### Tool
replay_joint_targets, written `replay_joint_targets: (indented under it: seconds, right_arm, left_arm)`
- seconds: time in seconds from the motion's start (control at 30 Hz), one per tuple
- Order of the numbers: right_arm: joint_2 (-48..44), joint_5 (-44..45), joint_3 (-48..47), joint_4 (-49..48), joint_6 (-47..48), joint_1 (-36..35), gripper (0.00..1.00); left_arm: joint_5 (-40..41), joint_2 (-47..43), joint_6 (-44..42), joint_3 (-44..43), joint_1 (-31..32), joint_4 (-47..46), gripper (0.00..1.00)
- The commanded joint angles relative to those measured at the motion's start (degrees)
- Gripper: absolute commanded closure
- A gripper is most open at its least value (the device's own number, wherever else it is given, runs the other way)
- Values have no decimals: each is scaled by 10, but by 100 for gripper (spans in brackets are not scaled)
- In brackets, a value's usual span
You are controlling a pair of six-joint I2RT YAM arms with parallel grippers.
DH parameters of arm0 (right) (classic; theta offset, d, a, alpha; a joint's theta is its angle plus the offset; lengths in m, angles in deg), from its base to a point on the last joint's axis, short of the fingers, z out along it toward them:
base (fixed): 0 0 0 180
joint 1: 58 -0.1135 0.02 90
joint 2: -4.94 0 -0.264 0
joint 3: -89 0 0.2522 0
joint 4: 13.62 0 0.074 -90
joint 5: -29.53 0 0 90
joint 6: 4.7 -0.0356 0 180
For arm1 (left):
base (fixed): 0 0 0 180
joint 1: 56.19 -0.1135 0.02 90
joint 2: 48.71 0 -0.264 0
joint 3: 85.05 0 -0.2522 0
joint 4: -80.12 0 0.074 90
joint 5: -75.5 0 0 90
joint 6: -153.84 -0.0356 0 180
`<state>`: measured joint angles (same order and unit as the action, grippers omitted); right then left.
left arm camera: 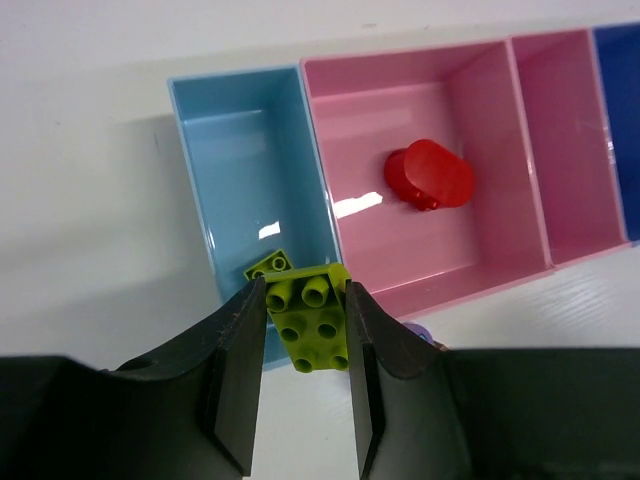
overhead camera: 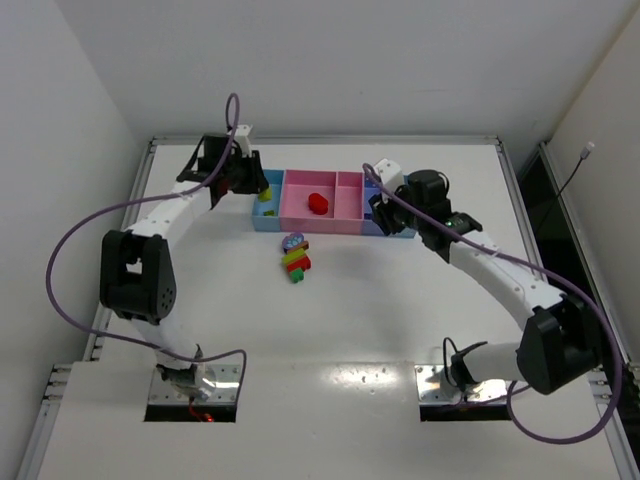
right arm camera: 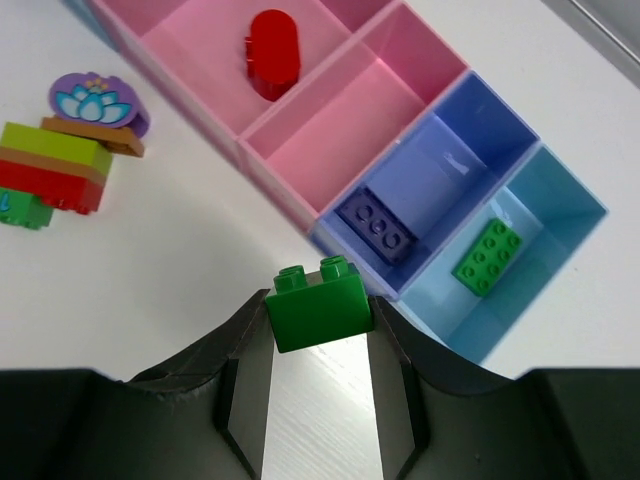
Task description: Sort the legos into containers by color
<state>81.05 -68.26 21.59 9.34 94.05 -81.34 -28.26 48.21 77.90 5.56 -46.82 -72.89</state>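
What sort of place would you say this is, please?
Probably a robotics lab bench: a white table boxed in by white walls, a left arm and right arm bolted at its near edge, and legos near sorting bins.

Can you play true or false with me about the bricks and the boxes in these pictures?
1. The left gripper holds a lime brick. True.
2. The red piece lies in a blue bin. False: it lies in the big pink bin.
3. The right gripper is empty. False: it grips a green brick.
4. A purple brick lies in the periwinkle bin. True.
5. A stack of bricks sits on the table, outside the bins. True.
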Motion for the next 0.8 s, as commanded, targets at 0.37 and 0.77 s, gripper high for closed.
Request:
replay_joint_targets:
  seconds: [0.37, 0.77]
  right_arm:
    - [45, -14, -63, 20, -41, 80, 100]
    - [119, -73, -104, 31, -30, 133, 100]
  left_arm:
    - [21, 85, -1, -68, 19, 6, 68]
    - [-78, 18, 39, -49, -20, -56, 7]
